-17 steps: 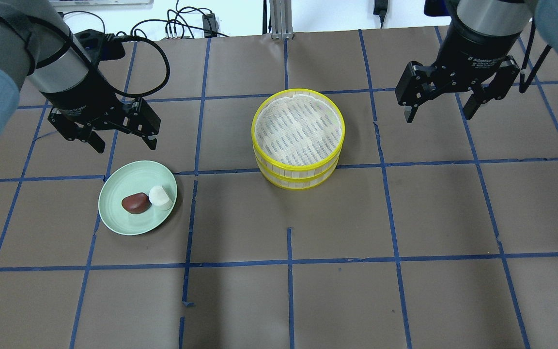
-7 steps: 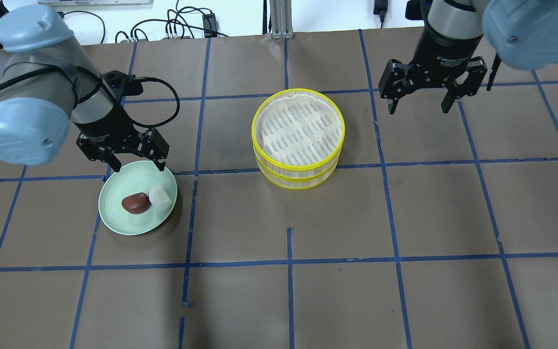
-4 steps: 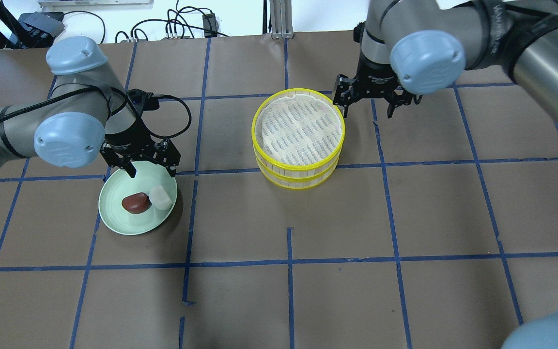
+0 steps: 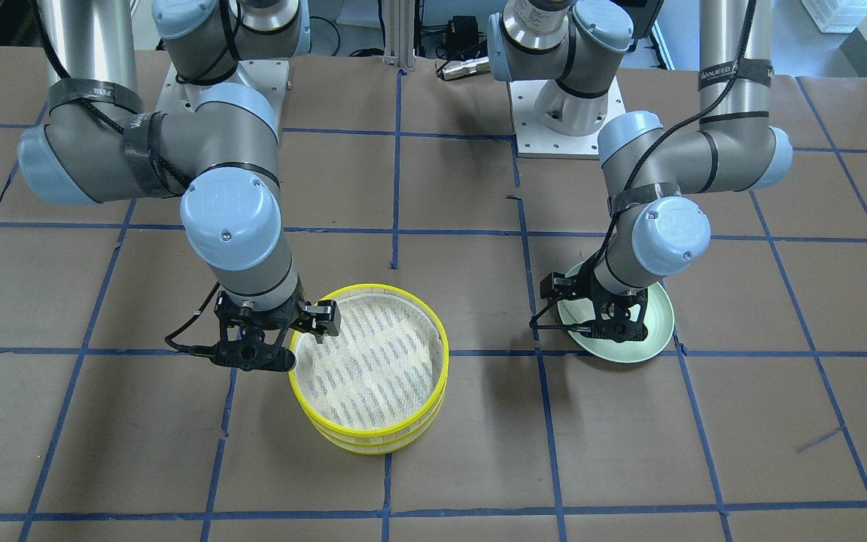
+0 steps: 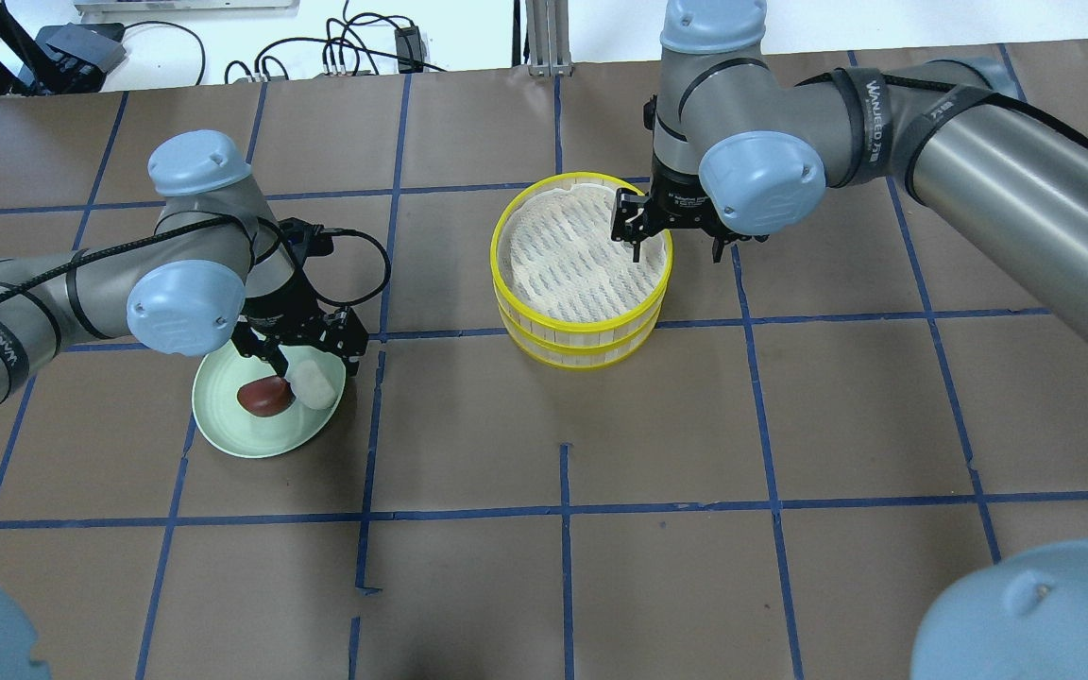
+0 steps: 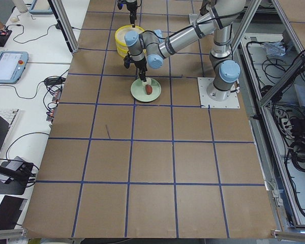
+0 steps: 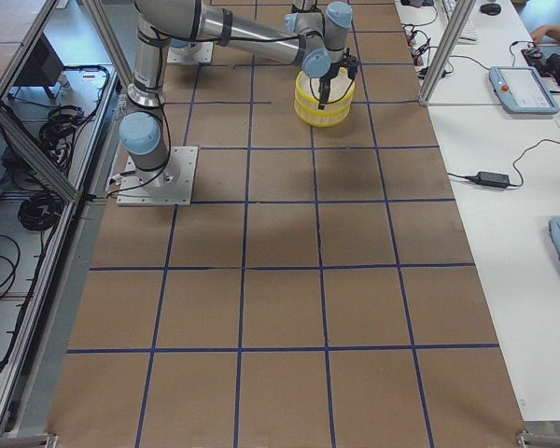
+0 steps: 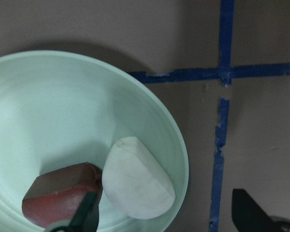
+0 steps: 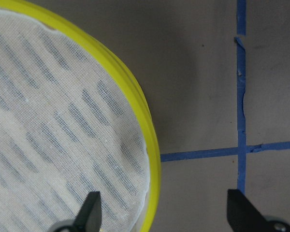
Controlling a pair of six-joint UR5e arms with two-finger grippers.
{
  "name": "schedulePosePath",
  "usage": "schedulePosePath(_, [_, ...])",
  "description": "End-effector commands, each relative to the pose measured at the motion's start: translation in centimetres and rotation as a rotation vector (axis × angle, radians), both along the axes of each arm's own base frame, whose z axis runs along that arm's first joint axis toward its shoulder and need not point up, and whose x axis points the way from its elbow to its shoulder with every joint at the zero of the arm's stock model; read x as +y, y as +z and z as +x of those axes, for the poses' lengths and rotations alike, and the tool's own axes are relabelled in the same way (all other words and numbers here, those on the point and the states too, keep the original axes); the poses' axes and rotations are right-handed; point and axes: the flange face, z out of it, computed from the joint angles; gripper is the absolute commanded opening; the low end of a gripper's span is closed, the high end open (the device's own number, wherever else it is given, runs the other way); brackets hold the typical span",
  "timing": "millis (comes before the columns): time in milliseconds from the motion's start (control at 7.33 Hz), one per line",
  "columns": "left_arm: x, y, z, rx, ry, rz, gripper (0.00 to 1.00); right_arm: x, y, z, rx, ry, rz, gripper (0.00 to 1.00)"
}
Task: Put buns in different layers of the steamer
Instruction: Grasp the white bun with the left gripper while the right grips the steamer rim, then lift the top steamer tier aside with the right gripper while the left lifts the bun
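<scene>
1. My left gripper is spread wide and low over the pale green plate. One finger points down at the seam where the white bun touches the reddish-brown bun. The other finger hangs outside the plate's rim, over the table.
2. The risk there, as I judge it, is that closing from this stance drags the outer finger into the rim and shoves or tips the plate. The inner finger could also nudge the reddish-brown bun or catch both buns at once.
3. The white bun looks soft, so a hard squeeze could dent it.
4. My right gripper is also spread and straddles the yellow rim of the steamer. One finger is over the woven liner and the other is outside the wall.
5. The risks here are that the inner finger snags or rucks the liner, that a pinch on one wall lifts the top tray tilted, or that the lower tray is dragged along.
6. The plate holds both buns, pressed together on its steamer side.
7. The top tray holds only its liner. The lower tray's inside is hidden beneath it.
</scene>
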Motion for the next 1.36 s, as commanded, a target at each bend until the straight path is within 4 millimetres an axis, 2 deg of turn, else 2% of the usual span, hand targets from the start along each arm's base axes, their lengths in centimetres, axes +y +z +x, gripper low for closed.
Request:
schedulePosePath(0, [0.1,-0.4,0.0,-0.002,-0.003,-0.009,0.56,0.4,-2.0,0.0,-0.008,-0.034,0.008,0.18])
schedulePosePath(136, [0.2,-0.4,0.1,-0.004,-0.004,-0.007,0.37,0.0,-2.2,0.4,-0.047,-0.037,-0.04,0.08])
schedulePosePath(273, [0.2,-0.5,0.4,-0.037,-0.01,-0.002,0.21,0.0,-2.2,0.3,-0.043,-0.036,-0.043,0.06])
schedulePosePath(409, [0.6,-0.9,0.5,-0.047,-0.01,0.01,0.2,-0.1,-2.1,0.3,-0.04,-0.03,-0.045,0.03])
schedulePosePath(545, [0.8,-1.1,0.5,-0.048,-0.009,0.016,0.11,-0.3,-1.7,0.3,-0.039,-0.024,-0.054,0.03])
schedulePosePath(682, [0.8,-1.1,0.5,-0.049,-0.007,0.015,0.03,-0.8,-0.6,0.1,-0.04,-0.02,-0.077,0.02])
schedulePosePath(818, [0.2,-0.5,0.6,-0.051,-0.007,-0.002,0.03,-1.3,1.4,-1.2,-0.008,-0.004,-0.088,0.02])
schedulePosePath(955, [0.2,0.7,0.6,-0.054,-0.006,-0.028,0.03,-1.3,4.6,-3.8,0.003,0.016,-0.108,0.02])
schedulePosePath(1091, [-0.2,3.7,0.3,-0.065,0.005,-0.079,0.03,-2.8,5.4,-9.3,0.019,-0.002,-0.115,0.02])
schedulePosePath(1227, [-0.1,6.6,0.0,-0.067,0.037,-0.069,0.04,-3.4,5.0,-15.0,0.022,-0.017,-0.069,0.02])
